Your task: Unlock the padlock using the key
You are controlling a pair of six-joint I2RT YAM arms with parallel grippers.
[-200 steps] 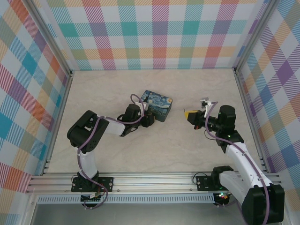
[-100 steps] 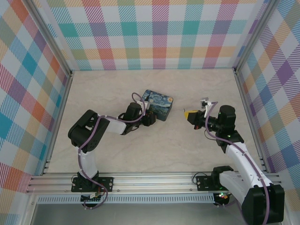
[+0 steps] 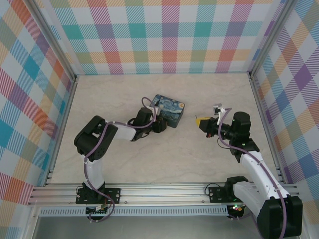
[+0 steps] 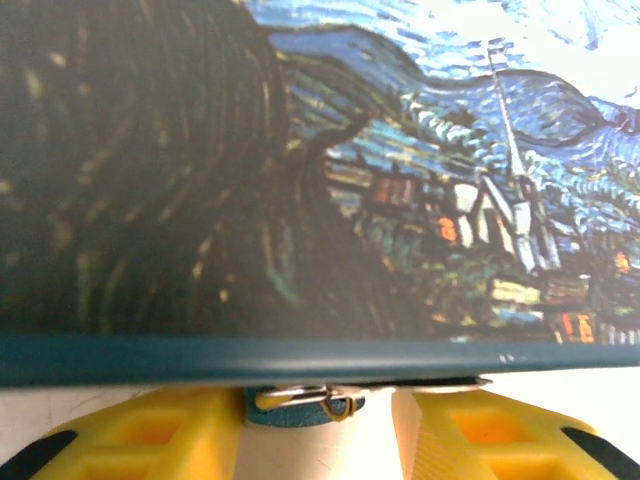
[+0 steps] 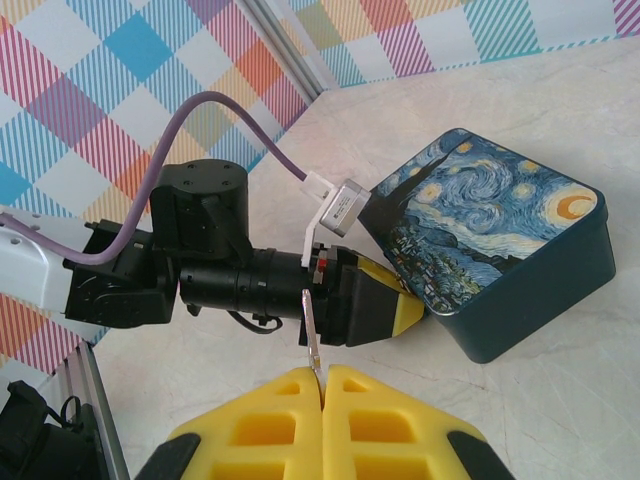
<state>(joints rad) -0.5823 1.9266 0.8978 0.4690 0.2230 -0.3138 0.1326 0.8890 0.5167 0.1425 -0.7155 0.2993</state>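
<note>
Left claw [image 4: 320, 445] astride padlock [image 4: 305, 405] beside tin [image 4: 150, 358]

Bright, even light from overhead washes the pale surface [image 3: 164, 149]; the arms throw only soft, short shadows. The top view is sharp throughout. At the left wrist the tin [image 4: 300, 170] sits too close, soft and murky towards the left, the left end effector [image 4: 318, 435] blurred. The right wrist view is crisp, the key [image 5: 311, 330] sharp
</note>
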